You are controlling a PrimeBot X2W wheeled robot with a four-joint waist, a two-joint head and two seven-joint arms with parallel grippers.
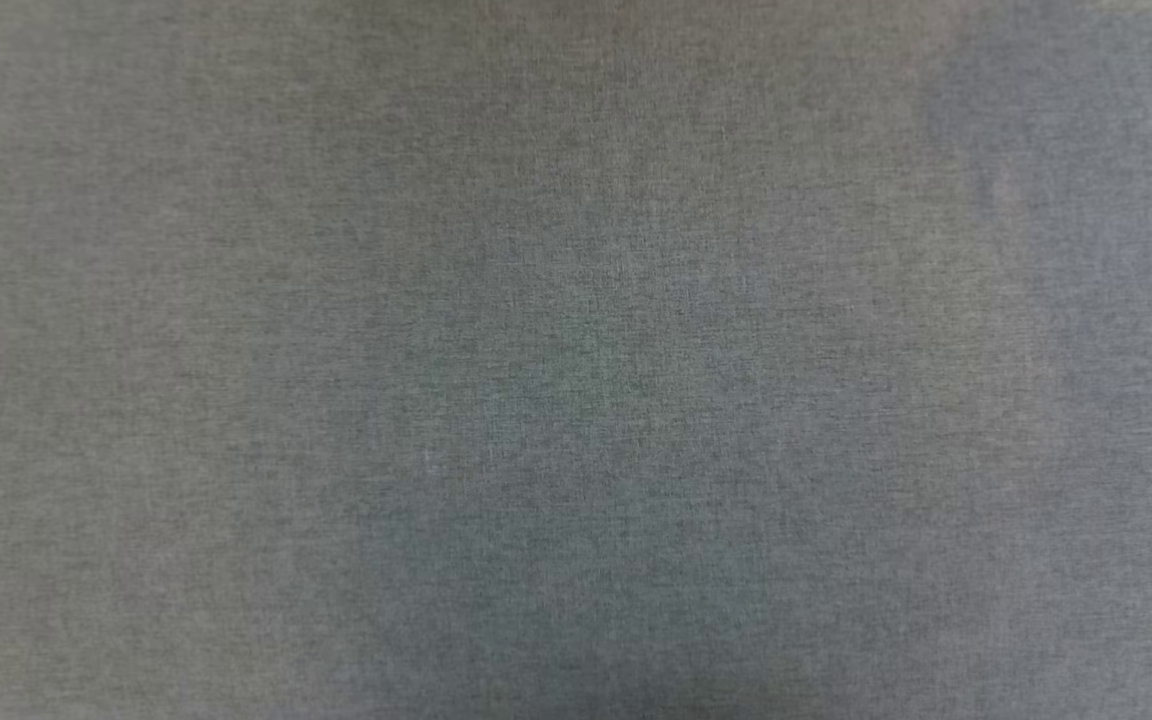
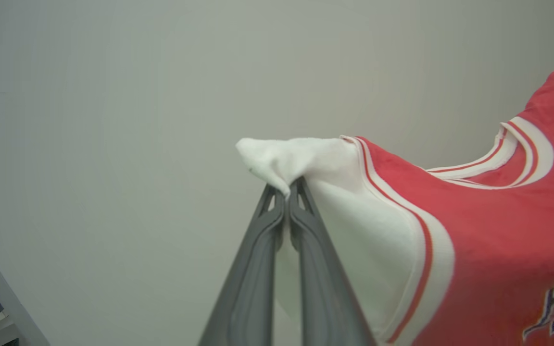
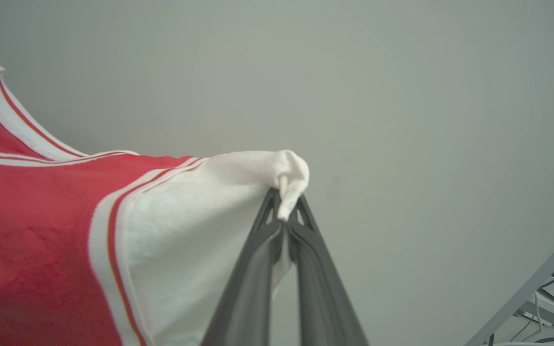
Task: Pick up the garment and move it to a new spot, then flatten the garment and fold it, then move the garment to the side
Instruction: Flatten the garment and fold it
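The left gripper (image 2: 286,188) and the right gripper (image 3: 284,202) were each pinched fully closed on bunched, soft white sleeve cloth of the smooth red garment (image 2: 488,230).

The head view is dimly and evenly lit. The grey woven surface (image 1: 336,300) is rendered soft, with a bluish shadow laid across its upper right and a darker patch at bottom centre. Both wrist views are flooded with bright, diffuse light, and their corners are slightly darkened. The garment (image 2: 488,230) is rendered fairly sharp near mid-frame, while its lettering is smeared at the left wrist view's lower right edge.
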